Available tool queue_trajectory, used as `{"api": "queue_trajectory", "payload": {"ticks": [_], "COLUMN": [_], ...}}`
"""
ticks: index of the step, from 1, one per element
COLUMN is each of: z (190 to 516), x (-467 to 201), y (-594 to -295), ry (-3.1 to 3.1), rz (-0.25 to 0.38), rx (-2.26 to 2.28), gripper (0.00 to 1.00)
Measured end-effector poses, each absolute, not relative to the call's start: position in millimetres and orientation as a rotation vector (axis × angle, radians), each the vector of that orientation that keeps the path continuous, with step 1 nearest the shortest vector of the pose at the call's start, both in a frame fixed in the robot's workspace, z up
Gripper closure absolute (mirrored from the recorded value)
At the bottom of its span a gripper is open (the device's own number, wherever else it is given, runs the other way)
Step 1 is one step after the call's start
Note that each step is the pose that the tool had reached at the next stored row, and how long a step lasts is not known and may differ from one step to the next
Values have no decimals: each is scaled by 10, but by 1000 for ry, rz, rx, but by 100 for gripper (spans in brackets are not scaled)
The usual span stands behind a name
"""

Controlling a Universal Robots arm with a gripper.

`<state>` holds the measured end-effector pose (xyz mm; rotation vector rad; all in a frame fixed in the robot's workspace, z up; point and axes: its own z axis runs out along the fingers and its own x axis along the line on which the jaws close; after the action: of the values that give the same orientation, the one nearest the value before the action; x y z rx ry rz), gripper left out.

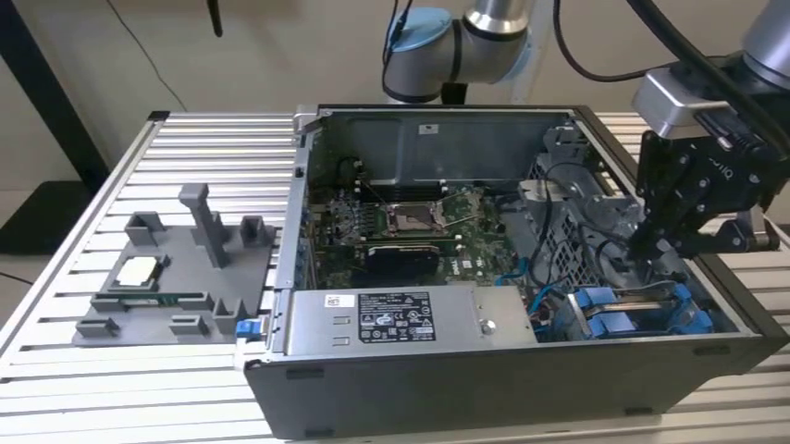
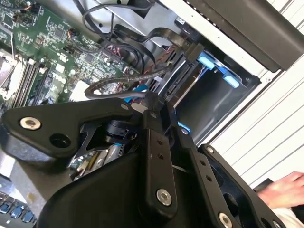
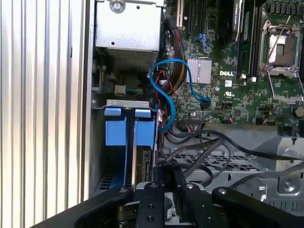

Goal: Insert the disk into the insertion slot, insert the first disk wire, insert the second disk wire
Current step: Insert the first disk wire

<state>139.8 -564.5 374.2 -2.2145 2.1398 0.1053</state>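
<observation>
Disk [image 3: 144,134] stands on edge in the slot [image 3: 124,102], its blue carrier seated between the bay's blue tabs. By my reading the first step is done and the work is now on a wire.

Gripper [image 2: 151,105] hangs low inside the case [image 1: 494,393], just beside the slot's open end, with its fingers [image 2: 153,142] drawn nearly together. A black wire [image 2: 118,95] runs right up to the tips. I judge that they pinch its end, though the plug itself is hidden. Which of the two disk wires this is I cannot tell.

Seating it calls for a small, square approach. The plug has to line up with the connector on the disk's edge, and the space there looks tight, so little sideways error would be tolerated.

A bundle of black cables [image 3: 204,142] crosses between the gripper and the motherboard [image 3: 228,90], and a blue cable [image 3: 164,95] loops just beside the slot. Either could snag the fingers or get pushed in front of the connector.

The power supply [image 1: 401,319] sits next to the bay on the exterior view's left, with the processor socket [image 1: 412,217] beyond it, well apart. A person's hand [image 2: 285,187] lies over the table [image 1: 198,139] outside the case, near the slot's side. A grey tray [image 1: 185,305] carrying a chip [image 1: 136,271] lies far from the work.
</observation>
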Motion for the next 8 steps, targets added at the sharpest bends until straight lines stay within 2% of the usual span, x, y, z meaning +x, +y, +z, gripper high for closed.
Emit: {"api": "queue_trajectory", "payload": {"ticks": [8], "z": [3729], "x": [1407], "y": [-5649], "ry": [2141], "rz": [104], "rx": [-2216], "gripper": [80]}}
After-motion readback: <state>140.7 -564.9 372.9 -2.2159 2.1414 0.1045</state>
